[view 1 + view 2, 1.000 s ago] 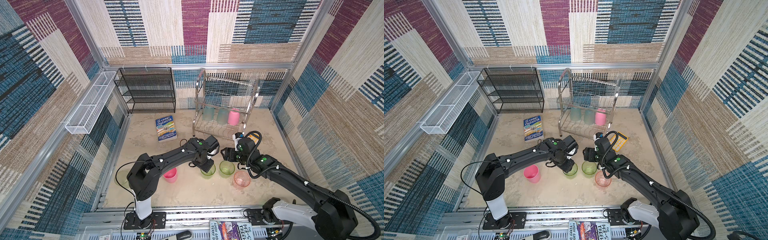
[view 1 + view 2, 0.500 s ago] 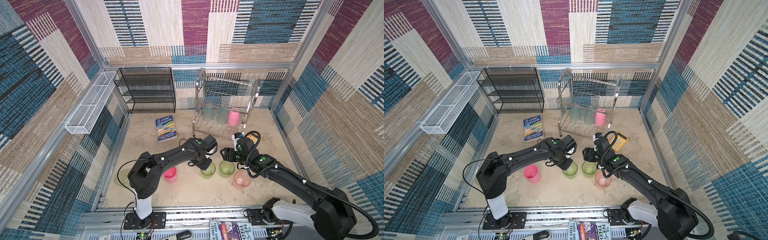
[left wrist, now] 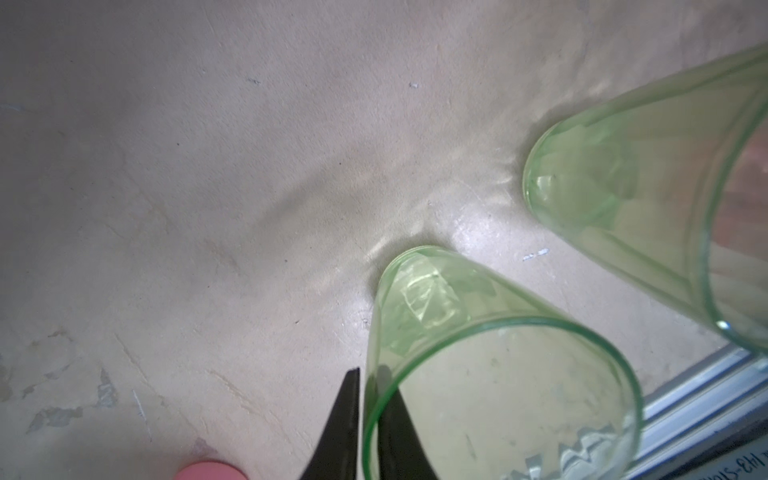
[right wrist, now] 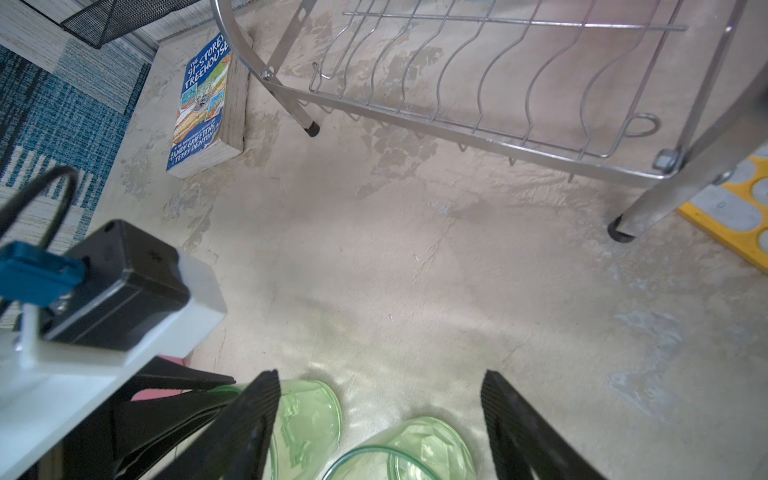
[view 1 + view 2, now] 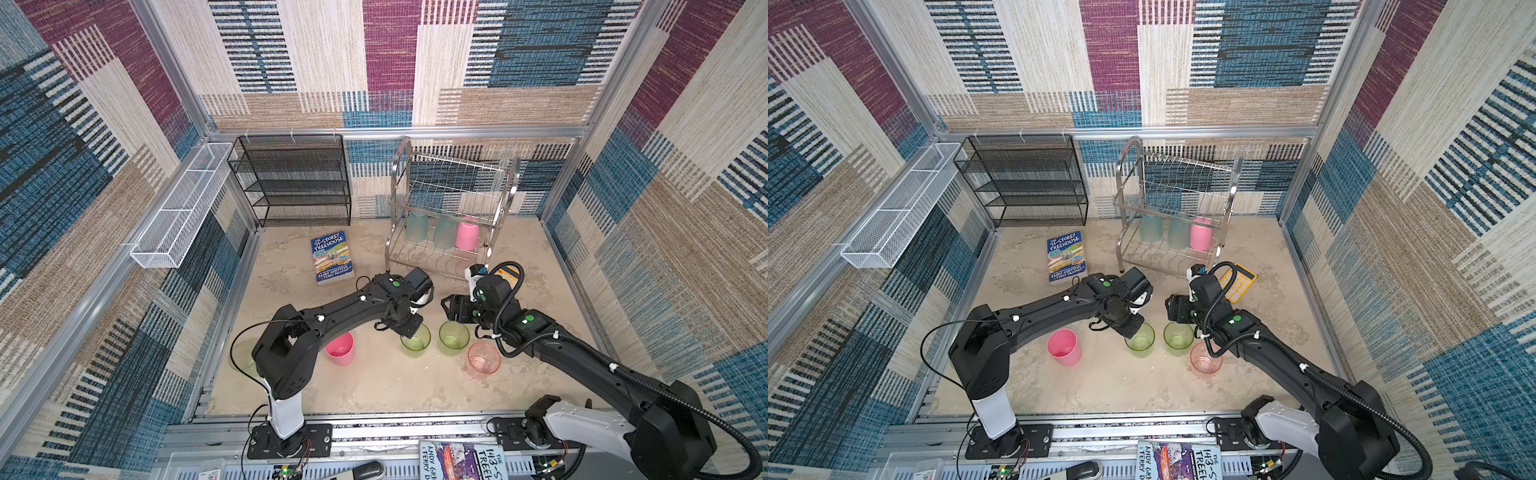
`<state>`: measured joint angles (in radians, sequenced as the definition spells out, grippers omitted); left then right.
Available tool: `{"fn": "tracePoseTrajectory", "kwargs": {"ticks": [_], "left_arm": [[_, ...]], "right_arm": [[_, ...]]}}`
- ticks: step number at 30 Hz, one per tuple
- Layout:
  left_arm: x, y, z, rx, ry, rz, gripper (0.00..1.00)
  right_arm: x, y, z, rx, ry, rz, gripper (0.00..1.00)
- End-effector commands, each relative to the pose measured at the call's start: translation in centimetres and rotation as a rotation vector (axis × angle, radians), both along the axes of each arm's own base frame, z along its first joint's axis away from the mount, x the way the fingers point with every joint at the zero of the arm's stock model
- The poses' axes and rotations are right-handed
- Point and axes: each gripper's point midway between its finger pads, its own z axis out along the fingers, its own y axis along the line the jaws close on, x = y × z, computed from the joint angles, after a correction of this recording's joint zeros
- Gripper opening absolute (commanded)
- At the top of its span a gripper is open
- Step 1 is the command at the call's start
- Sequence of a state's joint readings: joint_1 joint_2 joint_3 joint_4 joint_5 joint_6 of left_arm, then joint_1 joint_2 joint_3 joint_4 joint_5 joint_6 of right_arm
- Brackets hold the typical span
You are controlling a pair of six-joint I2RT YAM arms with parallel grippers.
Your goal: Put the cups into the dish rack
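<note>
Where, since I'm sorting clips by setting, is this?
Probably a robot test cell, not a real kitchen: two arms bolted to a rail, patterned fabric panels in metal framing boxing in a small floor, and a dish rack and plastic cups laid out as props.

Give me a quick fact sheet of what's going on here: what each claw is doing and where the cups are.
Left gripper: shut on the rim of a yellow-green cup
Right gripper: open, poised at the second yellow-green cup
Dish rack: holds two teal cups and a racked pink cup
Loose elsewhere: loose pink cup, salmon cup, third yellow-green cup
</note>
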<state>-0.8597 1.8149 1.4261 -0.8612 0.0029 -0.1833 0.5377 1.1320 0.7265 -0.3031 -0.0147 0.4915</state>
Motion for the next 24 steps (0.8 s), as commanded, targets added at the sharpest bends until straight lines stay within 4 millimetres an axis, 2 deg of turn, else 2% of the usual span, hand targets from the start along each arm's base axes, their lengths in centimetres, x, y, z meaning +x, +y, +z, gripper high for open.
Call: {"fn": "tracePoseTrajectory", "kwargs": {"ticks": [1,6,13,18,24], "left_arm": [[0.3,0.3,0.7,-0.015,-0.029,0.002,0.10],[0.5,1.0,1.7,-0.070,-0.037,0.038,0.08],[0.8,1.4,2.0,-0.096,-0.035,0.060,0.04],[1.7,1.9,4.0,-0.200,-0.049,0.124,0.04],[3.6,4.1,6.1,-0.337,-0.051,0.282,0.04]], "right_arm": [[0.7,0.2,0.9,0.015,-0.039,-0.009,0.79],[1.0,0.4,1.2,0.030,-0.045,-0.012,0.79],[1.0,0.3,1.6,0.033,-0.054,-0.021,0.79],[1.2,0.7,2.2,0.063,-0.060,-0.023,0.79],[1.9,1.8,3.6,0.152,-0.059,-0.034,0.80]]}}
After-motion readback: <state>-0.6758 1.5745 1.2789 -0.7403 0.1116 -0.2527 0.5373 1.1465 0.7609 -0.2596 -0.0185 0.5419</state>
